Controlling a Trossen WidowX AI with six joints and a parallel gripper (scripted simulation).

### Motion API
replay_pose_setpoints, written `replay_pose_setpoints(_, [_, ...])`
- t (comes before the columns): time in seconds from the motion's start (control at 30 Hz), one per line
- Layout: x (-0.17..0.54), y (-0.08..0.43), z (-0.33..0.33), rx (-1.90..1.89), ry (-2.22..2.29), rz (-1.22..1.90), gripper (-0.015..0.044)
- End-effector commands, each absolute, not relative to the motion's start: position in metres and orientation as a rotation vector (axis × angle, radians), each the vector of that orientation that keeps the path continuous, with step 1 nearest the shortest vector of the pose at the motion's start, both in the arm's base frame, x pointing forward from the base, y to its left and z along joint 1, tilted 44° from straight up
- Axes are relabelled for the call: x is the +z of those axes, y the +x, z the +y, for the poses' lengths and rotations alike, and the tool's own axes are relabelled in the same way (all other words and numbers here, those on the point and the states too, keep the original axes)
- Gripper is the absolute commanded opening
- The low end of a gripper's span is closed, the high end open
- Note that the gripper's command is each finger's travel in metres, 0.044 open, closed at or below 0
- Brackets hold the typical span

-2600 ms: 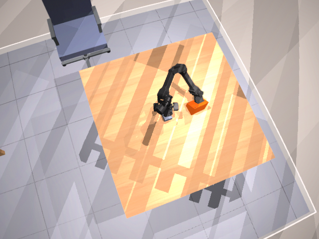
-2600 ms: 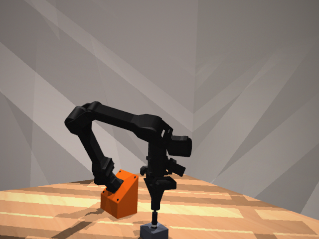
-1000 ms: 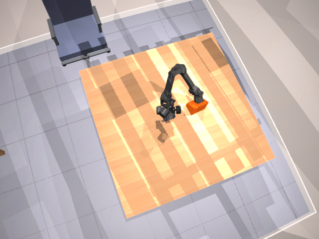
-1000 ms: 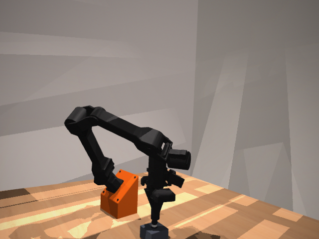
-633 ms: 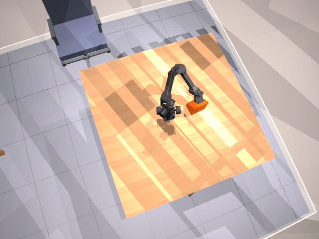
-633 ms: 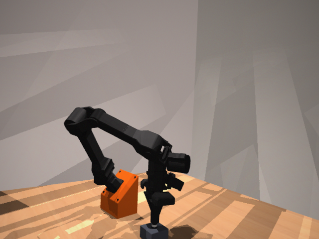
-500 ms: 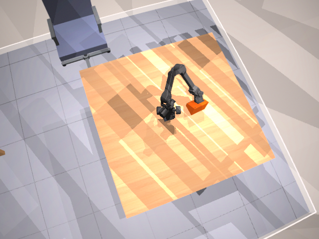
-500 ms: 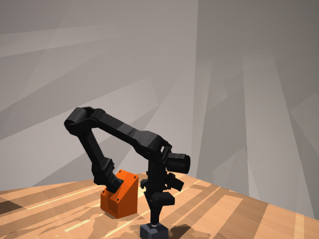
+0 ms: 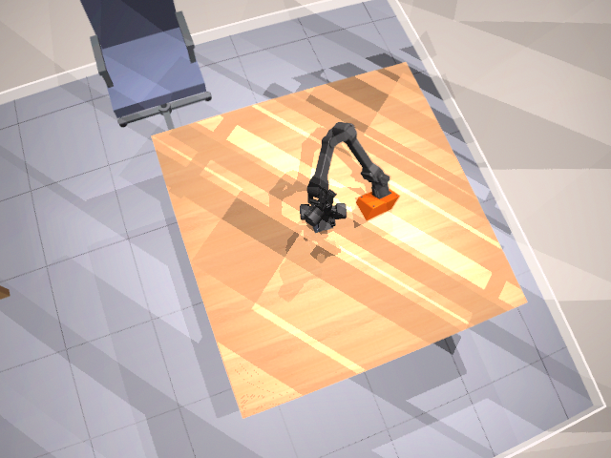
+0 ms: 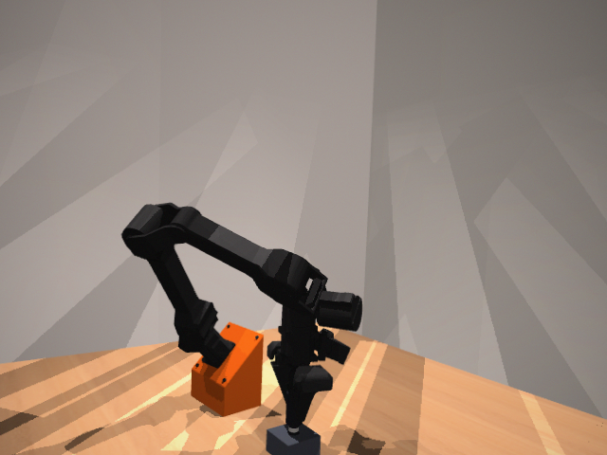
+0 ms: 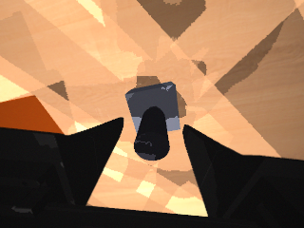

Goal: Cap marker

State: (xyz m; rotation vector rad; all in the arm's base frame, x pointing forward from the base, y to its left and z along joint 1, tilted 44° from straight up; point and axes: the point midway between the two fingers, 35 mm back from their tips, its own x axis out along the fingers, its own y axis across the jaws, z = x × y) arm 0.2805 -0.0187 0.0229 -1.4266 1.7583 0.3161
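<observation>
The black cap [image 11: 152, 144] stands upright over the marker, in line with the holder block [image 11: 152, 97] [image 10: 293, 446]. A pale ring of the marker [image 10: 293, 430] shows just above the block in the exterior view. How far the cap sits down is hard to tell, as the fingers hide it there. My gripper [image 11: 153, 124] [image 10: 294, 425] points down with its fingertips low, just above the block. It is open, with one finger on each side of the cap and a visible gap on both sides in the wrist view.
The orange arm base [image 9: 377, 202] [image 10: 242, 376] [image 11: 30, 114] stands on the wooden table [image 9: 315, 335] beside the holder block. A blue chair [image 9: 153, 64] stands on the floor beyond the table's edge.
</observation>
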Motion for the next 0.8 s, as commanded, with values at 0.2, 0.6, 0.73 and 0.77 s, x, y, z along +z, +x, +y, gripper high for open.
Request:
replay_pose_setpoints(0.2, [0.049, 0.284, 0.009, 0.320, -1.423, 1.753, 0.0440])
replay_pose_setpoints(0.6, [0.076, 0.281, 0.033, 0.191, -1.325, 1.745, 0.0361])
replay_pose_setpoints(0.73, [0.074, 0.280, 0.031, -0.146, -1.040, 1.677, 0.0256])
replay_pose_setpoints(0.77, [0.073, 0.280, 0.030, -0.226, -0.967, 1.653, 0.0230])
